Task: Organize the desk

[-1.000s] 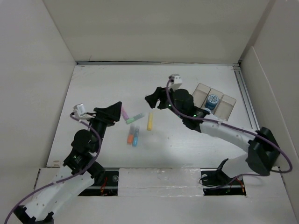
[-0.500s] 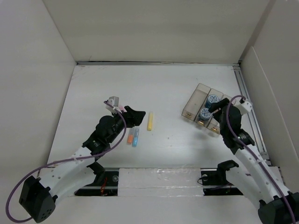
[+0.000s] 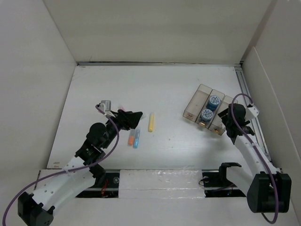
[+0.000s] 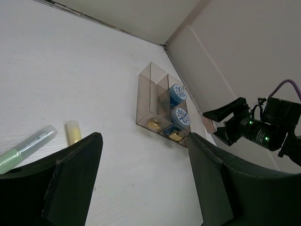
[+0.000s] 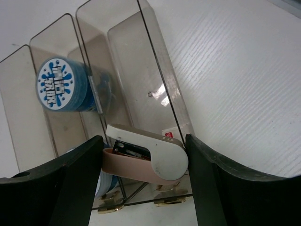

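On the white desk (image 3: pixel 164 89) lie a yellow highlighter (image 3: pixel 151 122), an orange marker (image 3: pixel 131 137) and a blue marker (image 3: pixel 136 138). My left gripper (image 3: pixel 135 117) is open and empty, hovering just left of the yellow highlighter. In the left wrist view its jaws (image 4: pixel 143 139) stand wide apart, with a green marker (image 4: pixel 28 147) and the yellow highlighter (image 4: pixel 73 132) to their left. My right gripper (image 3: pixel 224 121) is shut on a pink and white stapler (image 5: pixel 146 153). It holds the stapler over the near end of the translucent tray's (image 3: pixel 201 89) right compartment.
The three-compartment tray holds two blue rolls (image 3: pixel 214 100) (image 3: pixel 205 114) in its middle compartment; both rolls show in the right wrist view (image 5: pixel 63 84), one partly hidden. A metal rail (image 3: pixel 247 94) runs along the right edge. White panel walls stand on three sides.
My right arm has swung from the middle of the desk to the tray's right side. A second blue roll now shows in the tray. My left gripper has moved right toward the markers.
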You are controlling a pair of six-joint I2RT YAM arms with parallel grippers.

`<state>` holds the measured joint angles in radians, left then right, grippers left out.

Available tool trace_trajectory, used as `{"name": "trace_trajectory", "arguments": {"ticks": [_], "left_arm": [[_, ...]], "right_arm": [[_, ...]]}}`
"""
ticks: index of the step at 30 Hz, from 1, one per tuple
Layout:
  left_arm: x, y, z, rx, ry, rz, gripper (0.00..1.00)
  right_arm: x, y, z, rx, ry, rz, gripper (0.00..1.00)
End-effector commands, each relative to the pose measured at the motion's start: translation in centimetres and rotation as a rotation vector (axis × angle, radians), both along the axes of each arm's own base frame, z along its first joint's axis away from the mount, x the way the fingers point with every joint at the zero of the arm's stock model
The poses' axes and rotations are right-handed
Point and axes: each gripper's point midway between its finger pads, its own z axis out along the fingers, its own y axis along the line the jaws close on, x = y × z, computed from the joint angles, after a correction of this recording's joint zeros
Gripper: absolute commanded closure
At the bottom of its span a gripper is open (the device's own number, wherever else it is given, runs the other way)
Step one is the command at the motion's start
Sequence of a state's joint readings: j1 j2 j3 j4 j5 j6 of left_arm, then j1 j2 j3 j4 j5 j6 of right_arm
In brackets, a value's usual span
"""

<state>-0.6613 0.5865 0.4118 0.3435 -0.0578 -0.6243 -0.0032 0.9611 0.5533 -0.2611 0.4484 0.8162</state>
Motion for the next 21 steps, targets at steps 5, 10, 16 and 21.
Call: {"name": "trace_trajectory", "arguments": {"ticks": [5, 10, 16, 21], "left_arm": [[0.3, 0.1, 0.2, 0.013, -0.013, 0.007, 0.3], [0.5, 0.0, -0.2, 0.023, -0.002, 0.01, 0.3], [1.0, -0.3, -0.9, 0.039, 0.016, 0.013, 0.3], [1.7, 0.2, -1.9, 0.071, 0.034, 0.056, 0.33]], "right_arm": [[2.1, -0.5, 0.1, 0.053, -0.008, -0.001, 0.31], [2.2, -0.5, 0.6, 0.05, -0.031, 0.003, 0.1], [1.9, 0.0, 3.8, 0.038, -0.145, 0.046, 0.09], [1.7, 1.6, 6.8, 0.048, -0.255, 0.147, 0.41]]}}
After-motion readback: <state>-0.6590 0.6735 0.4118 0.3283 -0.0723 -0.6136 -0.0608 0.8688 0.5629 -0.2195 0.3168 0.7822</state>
